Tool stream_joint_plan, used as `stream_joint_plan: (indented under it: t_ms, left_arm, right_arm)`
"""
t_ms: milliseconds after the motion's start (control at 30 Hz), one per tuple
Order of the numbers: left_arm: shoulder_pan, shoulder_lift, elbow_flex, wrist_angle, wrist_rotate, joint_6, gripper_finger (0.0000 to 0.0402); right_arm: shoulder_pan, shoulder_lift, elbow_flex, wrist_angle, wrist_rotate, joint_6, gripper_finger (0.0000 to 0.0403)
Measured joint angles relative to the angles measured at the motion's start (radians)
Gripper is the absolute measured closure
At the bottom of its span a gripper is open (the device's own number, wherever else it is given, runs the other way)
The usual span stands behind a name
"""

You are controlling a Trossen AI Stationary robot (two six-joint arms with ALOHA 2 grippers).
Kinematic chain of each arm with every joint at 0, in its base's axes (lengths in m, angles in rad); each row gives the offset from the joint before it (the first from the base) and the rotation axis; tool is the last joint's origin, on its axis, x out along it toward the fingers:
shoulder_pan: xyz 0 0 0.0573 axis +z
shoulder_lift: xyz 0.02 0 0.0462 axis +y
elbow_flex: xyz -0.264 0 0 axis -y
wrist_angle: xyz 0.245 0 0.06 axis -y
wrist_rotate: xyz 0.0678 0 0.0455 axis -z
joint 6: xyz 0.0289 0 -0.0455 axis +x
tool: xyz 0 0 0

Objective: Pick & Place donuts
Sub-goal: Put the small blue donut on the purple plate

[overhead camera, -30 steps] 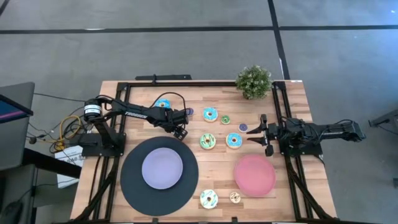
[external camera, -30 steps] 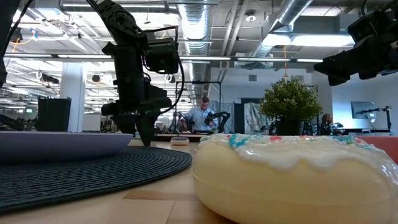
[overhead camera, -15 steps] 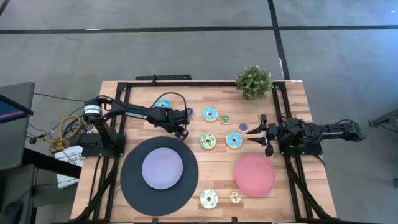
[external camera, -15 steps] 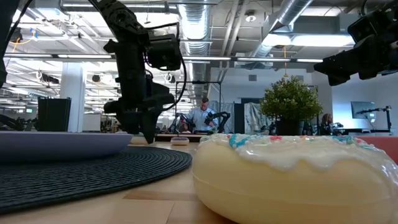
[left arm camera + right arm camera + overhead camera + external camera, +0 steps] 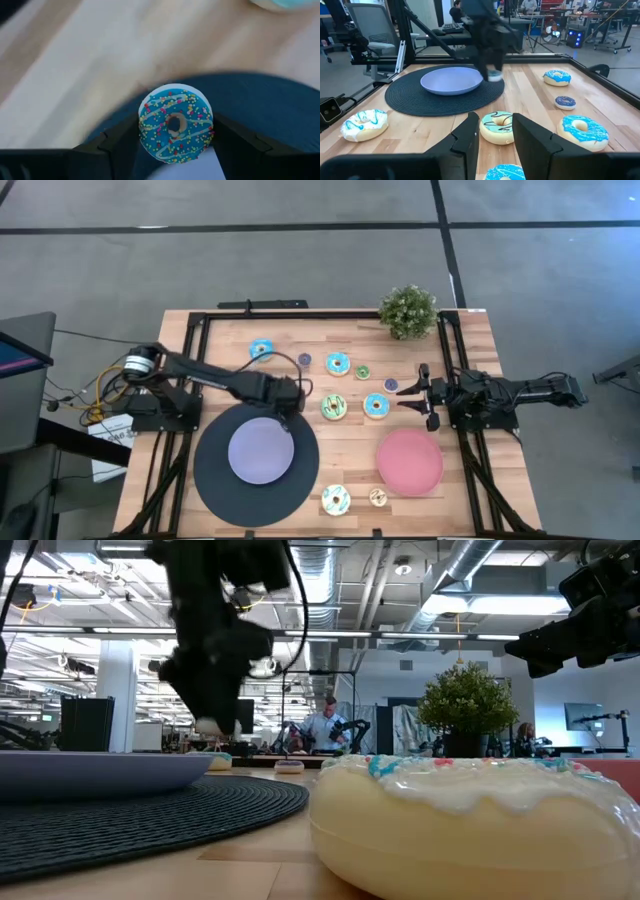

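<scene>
lavender plate (image 5: 261, 451) on black disc (image 5: 212, 478); pink plate (image 5: 409, 462); plant (image 5: 408, 310)

Donuts (image 5: 334, 407) crowd the centre; bare wood (image 5: 225, 360) beside the left arm.

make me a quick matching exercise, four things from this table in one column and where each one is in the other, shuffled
Things:
1. blue donut
2. lavender plate
3. pink plate
4. plant

Places:
A. far edge of the table, toward the right arm's side
B. on the black disc
C. between the left gripper's fingers, at the disc's edge
D. on bare wood near the right gripper

Pairs: 1-C, 2-B, 3-D, 4-A
</scene>
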Motion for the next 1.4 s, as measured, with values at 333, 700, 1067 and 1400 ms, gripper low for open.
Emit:
stream_joint_plan:
  t_ms: [333, 700, 1067, 1400]
  left_arm:
    - [-0.256, -0.019, -0.014, -0.127, 0.0, -0.247, 0.0178]
    - [-0.466, -0.018, -0.147, -0.123, 0.071, -0.572, 0.0178]
    - [-0.499, -0.018, -0.155, -0.123, 0.079, -0.561, 0.0178]
    - [-0.498, -0.018, -0.155, -0.131, 0.059, -0.568, 0.0178]
  right_arm:
    - [0.0, 0.0, 0.0, 0.0, 0.0, 0.0, 0.0294]
    - [0.0, 0.0, 0.0, 0.0, 0.0, 0.0, 0.0294]
    - [0.0, 0.0, 0.0, 0.0, 0.0, 0.0, 0.0294]
    - [0.0, 0.0, 0.0, 0.0, 0.0, 0.0, 0.0294]
